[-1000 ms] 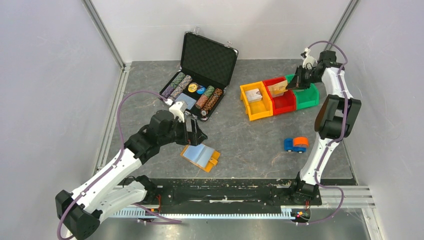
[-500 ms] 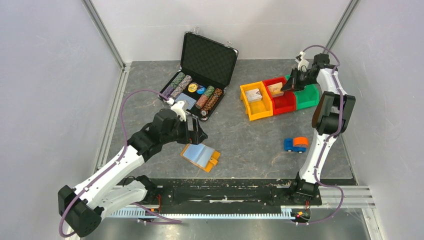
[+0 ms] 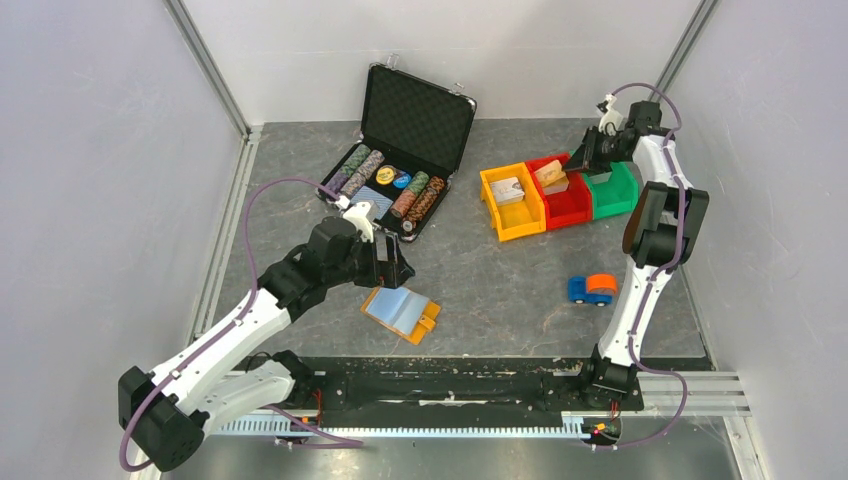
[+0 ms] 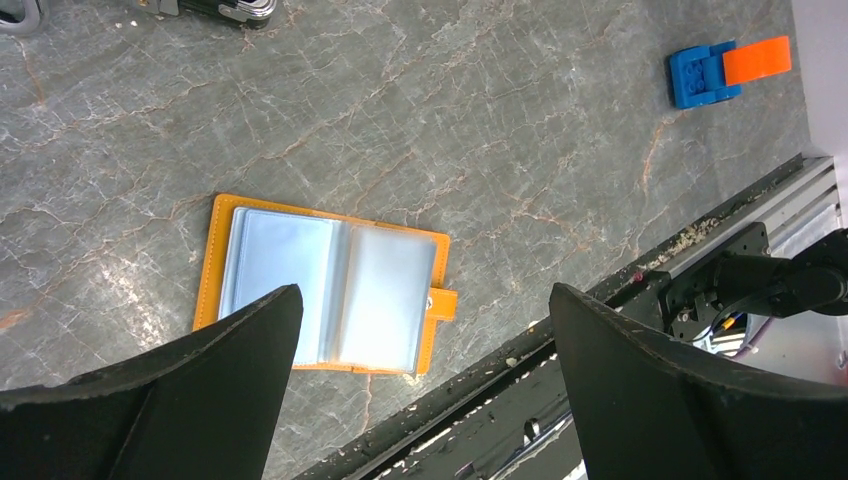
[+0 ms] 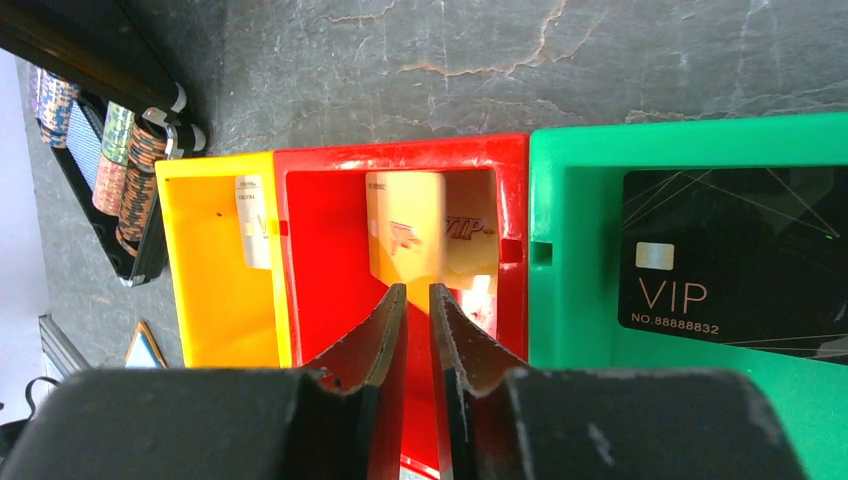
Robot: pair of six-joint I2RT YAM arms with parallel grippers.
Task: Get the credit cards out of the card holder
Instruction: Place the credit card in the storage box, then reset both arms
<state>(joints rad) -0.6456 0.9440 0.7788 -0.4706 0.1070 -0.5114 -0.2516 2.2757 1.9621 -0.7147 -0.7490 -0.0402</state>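
Grippers, two, listed for you in turn.

Item one, the left gripper (image 4: 423, 300): the jaws are spread wide, with nothing between them and nothing touched. It hangs above the grey marbled table top (image 4: 520, 130), pointing down. The flat orange folding card holder (image 4: 330, 285) lies open on the table, framed between the two black fingers (image 4: 190, 390). From above you find the holder at 5 o'clock of this gripper, near the table's front edge. The left arm rises from its base at 7 o'clock, its forearm slanting towards the table's middle.

Item two, the right gripper (image 5: 418, 292): the jaws are parted by a narrow slit only, and the slit is empty. The tips hang over the red plastic bin (image 5: 320, 250). The pale beige printed credit card (image 5: 405, 235) sits inside that bin just beyond the tips; whether they touch it you cannot tell. The right arm stands tall from its base at 5 o'clock and reaches to the 1 o'clock corner, with the wrist turned towards 9 o'clock.

Neighbours: the yellow-orange plastic bin (image 5: 215, 270), at 9 o'clock of the red one, holds a greyish printed card (image 3: 508, 189). The green plastic bin (image 5: 575, 300), at 3 o'clock, holds a black card marked VIP (image 5: 725, 250).

Hard to read: the holder's clear sleeves glare pale blue, so you cannot tell whether a card sits in them. The black case of poker chips (image 5: 110, 150) is cut off at the wrist view's left edge.
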